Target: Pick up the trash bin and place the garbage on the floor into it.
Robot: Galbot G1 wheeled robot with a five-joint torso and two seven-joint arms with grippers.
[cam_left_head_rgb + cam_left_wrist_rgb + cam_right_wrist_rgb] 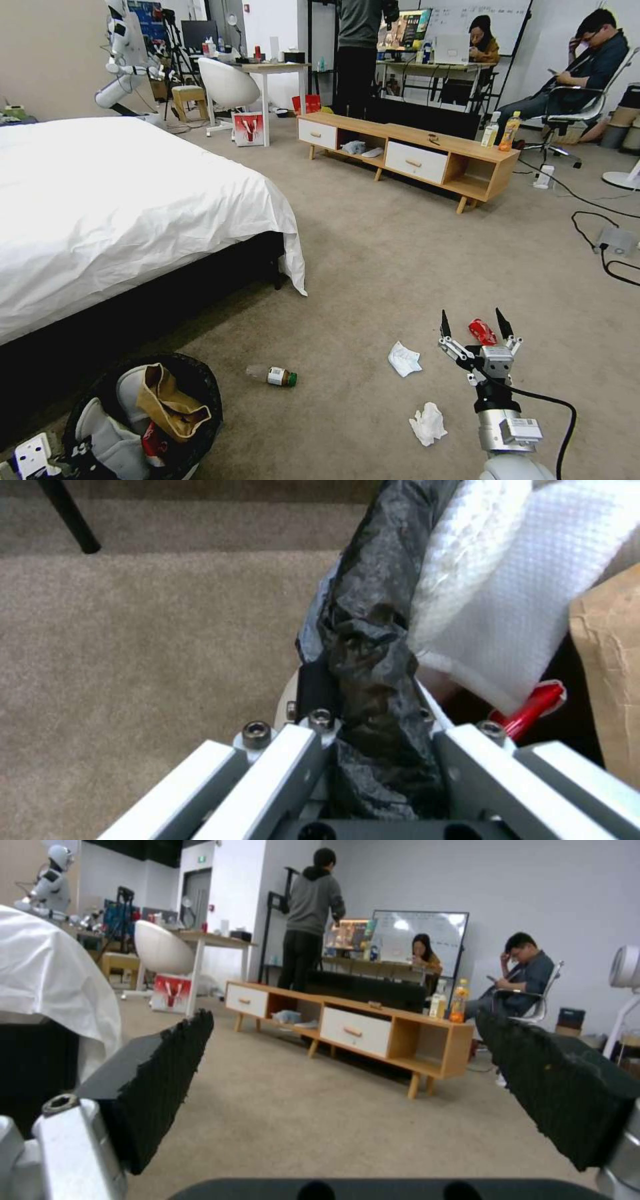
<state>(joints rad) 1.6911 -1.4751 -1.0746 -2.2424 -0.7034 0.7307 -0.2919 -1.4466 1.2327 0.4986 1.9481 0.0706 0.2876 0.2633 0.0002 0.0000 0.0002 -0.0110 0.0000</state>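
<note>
left wrist view alone shows the left gripper (373, 740) jaws pinching the trash bin (373, 645) rim's black bag. right gripper (477, 327), jaws spread, frames a crushed red can (482, 331) on the floor (373, 267) only in the head view.

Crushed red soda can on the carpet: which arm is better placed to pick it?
Right. The right gripper is open and high above the floor, on the crushed red soda can's side; the left gripper holds the black-lined bin rim.
</note>
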